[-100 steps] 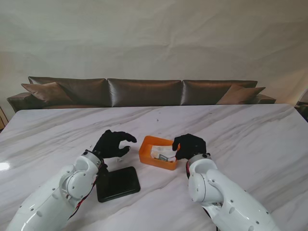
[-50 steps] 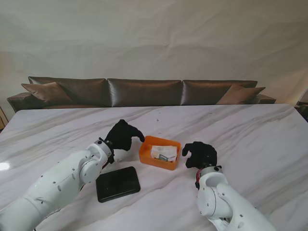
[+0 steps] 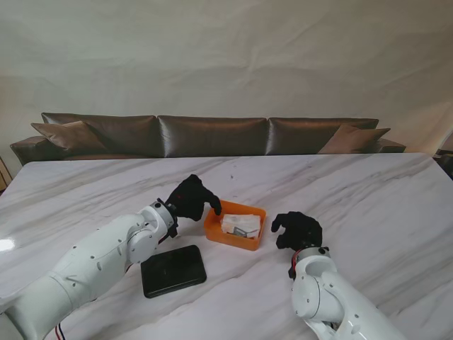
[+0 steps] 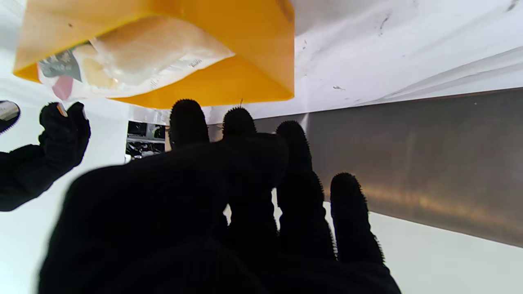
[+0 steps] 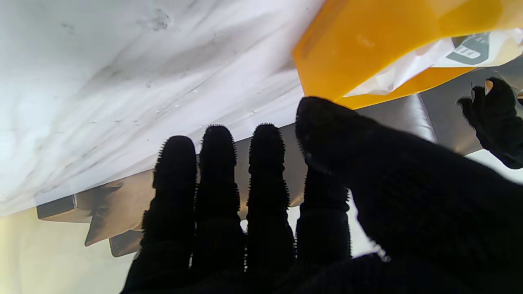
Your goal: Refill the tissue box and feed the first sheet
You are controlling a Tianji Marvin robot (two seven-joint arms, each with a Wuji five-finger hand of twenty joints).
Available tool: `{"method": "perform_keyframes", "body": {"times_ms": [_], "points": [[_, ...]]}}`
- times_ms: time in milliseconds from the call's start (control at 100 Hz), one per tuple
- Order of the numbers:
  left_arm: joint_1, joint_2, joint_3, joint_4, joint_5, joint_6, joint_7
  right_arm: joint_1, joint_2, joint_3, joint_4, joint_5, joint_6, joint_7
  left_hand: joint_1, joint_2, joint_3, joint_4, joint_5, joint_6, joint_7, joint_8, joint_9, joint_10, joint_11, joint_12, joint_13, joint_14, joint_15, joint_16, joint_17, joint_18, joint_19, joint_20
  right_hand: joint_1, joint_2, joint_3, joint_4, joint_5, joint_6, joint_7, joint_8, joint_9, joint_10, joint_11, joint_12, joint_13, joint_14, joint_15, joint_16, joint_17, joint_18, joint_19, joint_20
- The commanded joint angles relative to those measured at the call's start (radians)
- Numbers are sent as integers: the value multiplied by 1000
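An open orange tissue box (image 3: 228, 239) stands at the table's middle with a plastic-wrapped tissue pack (image 3: 241, 225) lying inside. My left hand (image 3: 192, 197) hovers by the box's left far corner, fingers apart and curled down, holding nothing. My right hand (image 3: 297, 230) is just right of the box, apart from it, with loosely curled fingers and nothing in them. The left wrist view shows the box (image 4: 229, 81), the pack (image 4: 135, 61) and my left hand (image 4: 229, 212). In the right wrist view are the box (image 5: 359, 45), the pack (image 5: 408, 65) and my right hand (image 5: 265, 212).
A flat black lid (image 3: 173, 270) lies on the marble table (image 3: 368, 191), nearer to me and left of the box, beside my left forearm. A brown sofa (image 3: 212, 134) runs behind the table's far edge.
My left hand has moved right and farther from me, up to the box's left corner. My right hand has drawn back out of the box to its right side.
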Motion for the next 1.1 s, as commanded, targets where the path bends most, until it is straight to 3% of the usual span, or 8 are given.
{"method": "perform_keyframes", "body": {"times_ms": [0, 440, 560, 630, 710, 780, 880, 1090], "points": [[-8, -5, 4, 6, 0, -10, -30, -1, -7, 1, 5, 6, -2, 9, 55, -19, 68, -9, 45, -54, 29, 0, 53, -41, 2, -9, 54, -24, 8, -2, -11, -32, -535, -16, 16, -28, 40, -18, 15, 2, 10, -9, -15, 0, 18, -8, -6, -29, -9, -9, -14, -39, -10, -11], [-64, -22, 103, 106, -22, -33, -26, 9, -10, -12, 14, 20, -1, 8, 81, -7, 56, 8, 80, -55, 62, 5, 111, -21, 3, -16, 104, -2, 28, 14, -12, -29, -490, 10, 13, -21, 41, -44, 18, -4, 46, -77, -1, 4, 20, -2, 11, -30, -4, -3, -12, -38, -7, -19], [-35, 0, 67, 47, 14, -10, -34, 12, -11, -15, 16, 22, 0, 7, 91, -19, 55, -20, 79, -35, 79, 7, 120, 12, 20, -9, 119, 45, 62, 111, 36, 173, -309, 100, 13, -19, 42, -46, 17, -3, 49, -83, -1, 4, 19, -1, 12, -27, -4, -2, -12, -35, -7, -19], [-5, 17, 25, -7, 32, 0, -61, 14, -11, -18, 18, 23, -1, 6, 121, -62, 60, -83, 76, -26, 87, 11, 108, 21, 32, -2, 124, 67, 81, 237, 63, 212, -268, 123, 11, -19, 41, -47, 18, -4, 51, -85, 0, 5, 20, -1, 15, -27, -2, -1, -12, -31, -7, -19], [22, 35, -12, -61, 59, 11, -93, 17, -12, -20, 20, 24, -3, 4, 132, -76, 59, -98, 70, -25, 90, 13, 99, 20, 36, 1, 120, 68, 87, 302, 65, 219, -243, 136, 13, -17, 41, -47, 18, -6, 53, -88, 0, 5, 20, 0, 15, -29, -2, 0, -12, -30, -7, -19], [33, 41, -27, -80, 72, 23, -99, 19, -13, -22, 23, 27, -5, 2, 115, -46, 66, -83, 62, -30, 90, 14, 90, 11, 38, 3, 83, 51, 66, 312, 50, 204, -248, 135, 14, -17, 41, -47, 19, -6, 55, -89, 2, 6, 21, 1, 17, -27, -2, 1, -11, -29, -7, -20], [25, 35, -22, -66, 61, 22, -93, 22, -13, -24, 23, 29, -7, 5, 102, 10, 47, 17, 55, -36, 85, 16, 81, -3, 29, 0, 68, 20, 41, 203, -2, 135, -311, 101, 16, -18, 41, -48, 20, -7, 58, -92, 4, 5, 21, 1, 20, -28, -2, 1, -12, -24, -7, -20], [-28, -1, 37, 33, 13, -21, -31, 20, -12, -23, 22, 28, -4, 9, 128, 5, 66, 33, 62, -57, 76, 12, 83, -35, 8, -10, 93, -12, -15, 93, -27, 3, -415, 43, 17, -22, 40, -52, 23, -7, 63, -98, 10, 4, 20, 2, 25, -28, -4, 3, -13, -20, -8, -21]]}}
